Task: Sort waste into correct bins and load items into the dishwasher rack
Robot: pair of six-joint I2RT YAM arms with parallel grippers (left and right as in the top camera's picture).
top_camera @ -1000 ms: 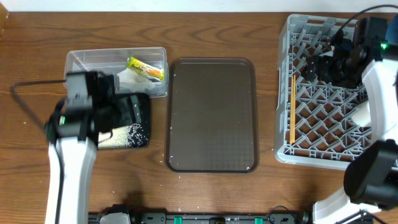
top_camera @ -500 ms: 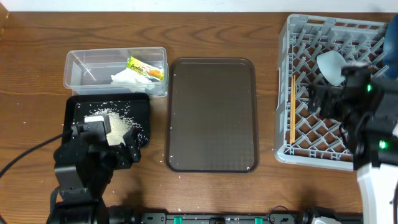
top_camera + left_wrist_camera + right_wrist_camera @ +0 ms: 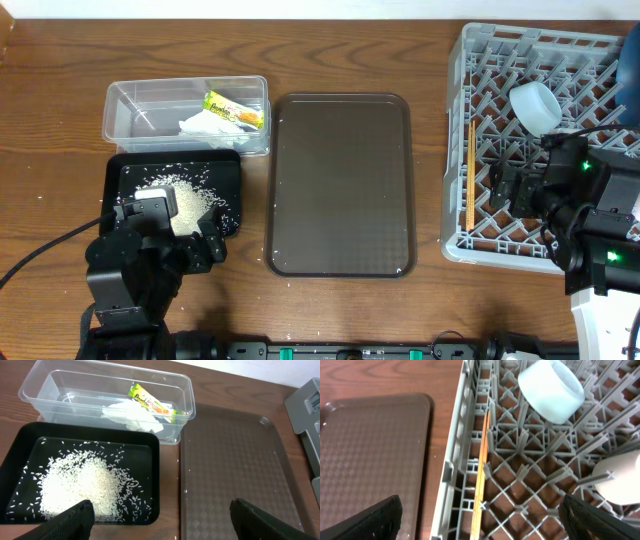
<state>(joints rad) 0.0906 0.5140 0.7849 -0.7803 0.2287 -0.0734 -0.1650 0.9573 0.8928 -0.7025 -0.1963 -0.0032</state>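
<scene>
Wooden surface (image 3: 60, 60): rice (image 3: 85, 485) in black tray (image 3: 156, 460), tissue (image 3: 132, 414) and wrapper (image 3: 150, 402) in clear tub (image 3: 60, 390), cup (image 3: 551, 389) and chopsticks (image 3: 481, 485) in rack (image 3: 455, 460). Left claw (image 3: 161, 507), right claw (image 3: 480, 502) apart, empty. Likely wrap-up: lift arms straight, avoid clipping rack dividers.

We've got 3 views. Overhead cam looks straight down, far enough to take in the whole table (image 3: 60, 50). L wrist cam sits low & close, tilted fwd over black tray (image 3: 100, 432), clear tub (image 3: 60, 390) & brown tray (image 3: 235, 465). R wrist cam's closer still, over rack (image 3: 454, 460) left edge w/ a cup (image 3: 551, 389). All 3 share the brown tray.
</scene>
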